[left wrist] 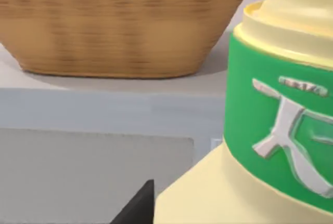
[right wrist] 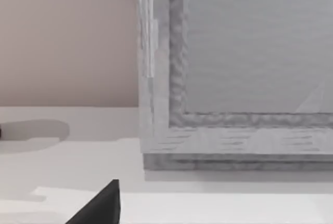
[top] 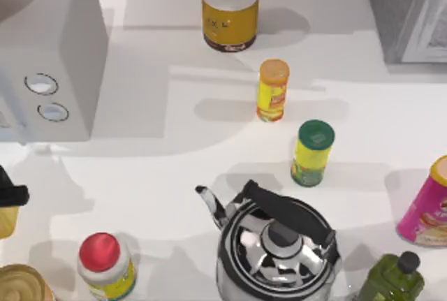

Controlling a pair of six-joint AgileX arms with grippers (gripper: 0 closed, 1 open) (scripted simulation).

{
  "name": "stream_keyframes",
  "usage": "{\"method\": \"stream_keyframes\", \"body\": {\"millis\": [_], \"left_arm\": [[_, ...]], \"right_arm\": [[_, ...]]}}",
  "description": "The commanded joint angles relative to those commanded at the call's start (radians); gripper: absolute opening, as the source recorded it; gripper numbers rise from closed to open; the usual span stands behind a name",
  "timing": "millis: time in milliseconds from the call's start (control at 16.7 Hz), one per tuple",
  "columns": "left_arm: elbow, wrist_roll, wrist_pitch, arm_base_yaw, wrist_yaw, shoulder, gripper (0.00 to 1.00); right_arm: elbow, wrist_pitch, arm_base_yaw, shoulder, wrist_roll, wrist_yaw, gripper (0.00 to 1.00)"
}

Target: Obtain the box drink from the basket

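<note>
The box drink [left wrist: 270, 130] is a pale yellow carton with a green band and a white leaf mark, very close to the left wrist camera. It is outside the woven basket [left wrist: 119, 21], which stands behind it on the grey microwave [left wrist: 104, 109]. In the top view my left gripper [top: 10, 195] sits at the table's left edge, shut on the box drink [top: 5, 221], with one dark fingertip [left wrist: 138, 206] beside the carton. My right gripper [right wrist: 101, 208] is parked facing a grey appliance.
The microwave [top: 49, 49] fills the back left. A red-capped jar [top: 105, 266] and a gold-lidded can [top: 21, 283] stand front left. A kettle [top: 276, 245], several cans [top: 312, 153], an oil bottle [top: 394, 280] and a grey appliance [top: 408, 11] are around the table.
</note>
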Motion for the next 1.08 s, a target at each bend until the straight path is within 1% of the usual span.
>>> {"method": "stream_keyframes", "body": {"millis": [360,540,660,720,1080], "left_arm": [[0.056,0.009,0.294,-0.212,-0.337,0.337,0.0],[0.077,0.013,0.401,-0.289,-0.459,0.46,0.0],[0.084,0.014,0.437,-0.315,-0.501,0.501,0.0],[0.085,0.014,0.441,-0.318,-0.506,0.506,0.0],[0.079,0.015,0.452,-0.31,-0.5,0.516,0.0]], "right_arm": [[0.0,0.0,0.0,0.0,0.0,0.0,1.0],[0.0,0.0,0.0,0.0,0.0,0.0,1.0],[0.0,0.0,0.0,0.0,0.0,0.0,1.0],[0.0,0.0,0.0,0.0,0.0,0.0,1.0],[0.0,0.0,0.0,0.0,0.0,0.0,1.0]]}}
